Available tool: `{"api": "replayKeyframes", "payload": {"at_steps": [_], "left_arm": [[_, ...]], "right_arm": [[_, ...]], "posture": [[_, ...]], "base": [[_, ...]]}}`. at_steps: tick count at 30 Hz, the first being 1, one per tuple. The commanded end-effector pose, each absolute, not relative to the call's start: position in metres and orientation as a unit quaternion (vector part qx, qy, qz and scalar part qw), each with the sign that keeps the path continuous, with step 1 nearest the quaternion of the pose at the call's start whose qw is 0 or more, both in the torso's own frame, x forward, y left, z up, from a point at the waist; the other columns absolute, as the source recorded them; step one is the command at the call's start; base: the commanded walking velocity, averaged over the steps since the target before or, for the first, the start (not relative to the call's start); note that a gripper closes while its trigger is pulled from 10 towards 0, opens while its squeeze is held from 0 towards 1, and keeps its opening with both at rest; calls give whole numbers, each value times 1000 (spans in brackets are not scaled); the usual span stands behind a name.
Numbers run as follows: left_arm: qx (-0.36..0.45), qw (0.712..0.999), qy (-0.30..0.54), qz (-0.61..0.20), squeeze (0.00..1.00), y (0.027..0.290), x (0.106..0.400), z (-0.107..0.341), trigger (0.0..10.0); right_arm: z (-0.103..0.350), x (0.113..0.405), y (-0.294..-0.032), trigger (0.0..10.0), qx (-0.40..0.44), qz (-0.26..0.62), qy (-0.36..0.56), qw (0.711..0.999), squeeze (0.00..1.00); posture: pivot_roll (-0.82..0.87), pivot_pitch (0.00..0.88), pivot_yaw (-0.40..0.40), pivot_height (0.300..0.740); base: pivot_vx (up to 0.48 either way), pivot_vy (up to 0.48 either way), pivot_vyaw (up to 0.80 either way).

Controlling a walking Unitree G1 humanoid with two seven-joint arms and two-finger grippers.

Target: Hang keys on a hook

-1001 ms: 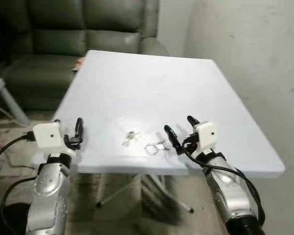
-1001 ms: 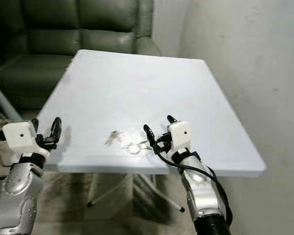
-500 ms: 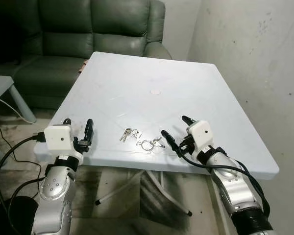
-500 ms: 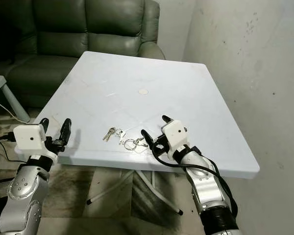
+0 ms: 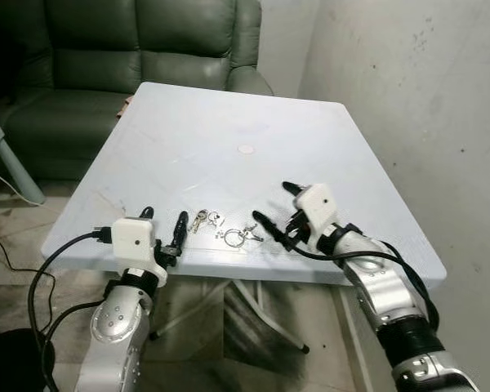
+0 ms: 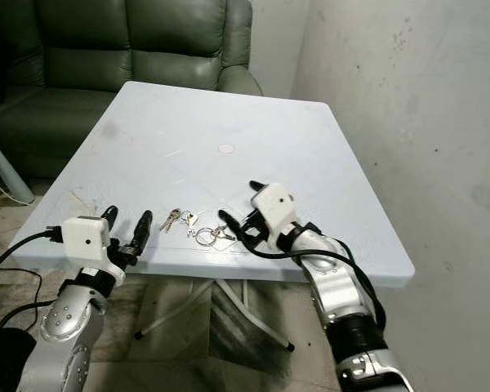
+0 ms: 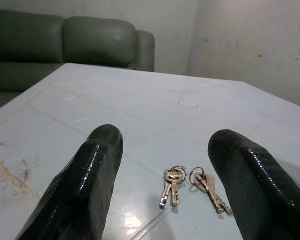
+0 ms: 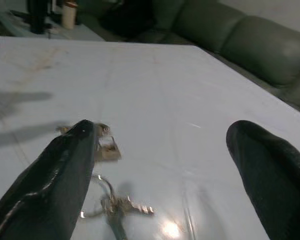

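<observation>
**Keys lie loose on the white table as both grippers close in**

The keys (image 5: 224, 229) rest flat near the front edge of the white table (image 5: 229, 155), a ring with small bunches spread beside it. The right gripper (image 5: 275, 210), fingers spread wide, hovers just right of the keys. The left gripper (image 5: 163, 226), fingers also apart, sits at the table's front edge, left of the keys. A green sofa (image 5: 139, 49) stands behind the table

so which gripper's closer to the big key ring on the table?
Right. The right gripper sits open just beside the key ring on its right; the left gripper is open at the table's near edge, further left.
</observation>
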State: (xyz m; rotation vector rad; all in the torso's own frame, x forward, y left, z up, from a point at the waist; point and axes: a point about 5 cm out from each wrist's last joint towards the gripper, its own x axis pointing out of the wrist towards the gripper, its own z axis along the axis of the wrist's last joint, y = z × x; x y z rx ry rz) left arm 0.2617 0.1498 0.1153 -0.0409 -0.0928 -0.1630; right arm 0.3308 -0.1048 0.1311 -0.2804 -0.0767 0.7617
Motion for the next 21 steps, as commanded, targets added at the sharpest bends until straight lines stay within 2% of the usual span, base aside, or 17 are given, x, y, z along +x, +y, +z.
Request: {"api": "replayKeyframes", "payload": {"at_steps": [1, 3, 5, 6, 8, 9, 11, 21], "left_arm": [[-17, 995, -56, -80, 0, 150, 262, 121, 10000], [-17, 995, -55, -75, 0, 152, 262, 121, 10000], [-16, 997, -58, -53, 0, 161, 263, 122, 10000], [-16, 997, -58, -53, 0, 161, 263, 122, 10000], [-21, 997, -58, -38, 0, 167, 264, 123, 10000], [-21, 997, -58, -38, 0, 167, 264, 123, 10000], [-30, 998, -54, -18, 0, 174, 265, 122, 10000], [-33, 998, -48, -7, 0, 184, 269, 120, 10000]], "right_arm": [[137, 334, -105, 10000, -130, 371, -45, 918, 0], [136, 333, -105, 10000, -113, 368, -47, 922, 0], [135, 335, -119, 10000, -23, 289, -64, 955, 0], [135, 335, -119, 10000, -23, 289, -64, 955, 0], [130, 335, -132, 10000, 19, 217, -72, 973, 0], [130, 335, -132, 10000, 19, 217, -72, 973, 0], [122, 331, -146, 10000, 38, 132, -71, 988, 0], [116, 315, -151, 10000, 35, 79, -84, 993, 0]], "posture": [[-80, 0, -94, 724], [-78, 0, -96, 724], [-75, 0, -98, 724], [-75, 0, -98, 724], [-72, 0, -97, 724], [-72, 0, -97, 724], [-79, 0, -90, 724], [-106, 0, -62, 724]], "base": [[0, 0, 0], [0, 0, 0], [0, 0, 0], [0, 0, 0], [0, 0, 0], [0, 0, 0], [0, 0, 0], [0, 48, 0]]}}
